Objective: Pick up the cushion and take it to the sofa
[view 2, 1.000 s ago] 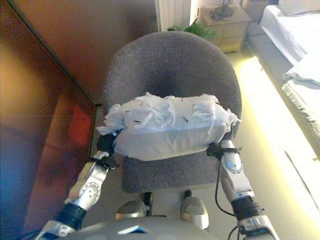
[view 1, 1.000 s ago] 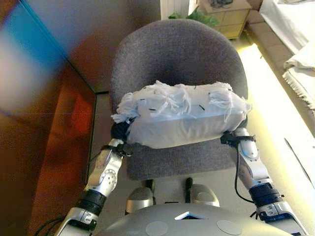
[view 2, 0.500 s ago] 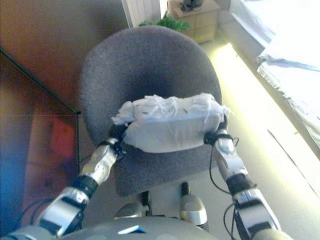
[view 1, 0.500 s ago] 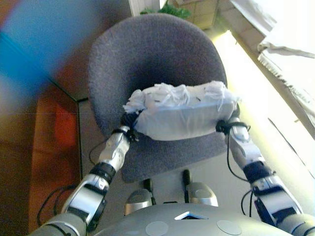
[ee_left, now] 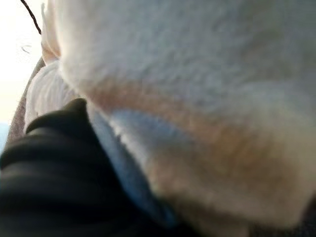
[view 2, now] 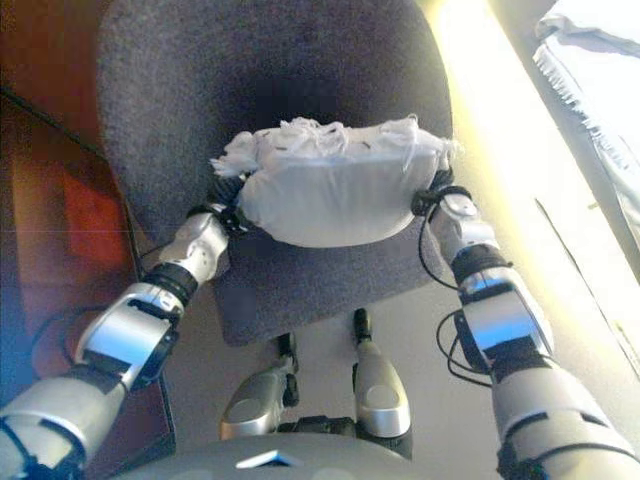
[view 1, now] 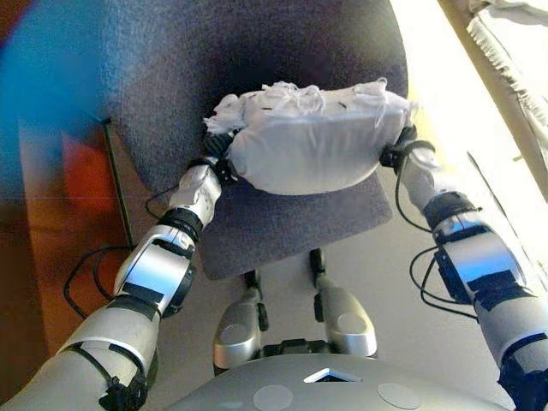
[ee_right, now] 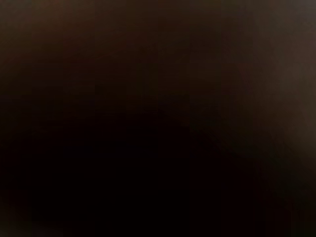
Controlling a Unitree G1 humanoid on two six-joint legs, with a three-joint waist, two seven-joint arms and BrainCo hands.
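The cushion [view 1: 312,141] is white, with a shaggy tufted top. It is held between my two hands above the seat of a grey chair [view 1: 257,51]. My left hand [view 1: 218,158] presses on the cushion's left end, and only its dark cover shows. My right hand [view 1: 401,152] is at the cushion's right end, mostly hidden behind it. In the left wrist view the cushion [ee_left: 197,98] fills the picture right next to the dark cover [ee_left: 54,168]. The right wrist view is dark.
The chair's seat [view 1: 282,227] lies under the cushion and its round back rises behind. A reddish-brown wooden wall [view 1: 51,197] stands close on the left. A white fringed cover [view 1: 514,34] lies at the far right beside a pale floor strip [view 1: 454,94].
The whole picture has shifted, so the camera has moved and looks further down. Both arms now reach out further. The cushion stays between the hands over the chair.
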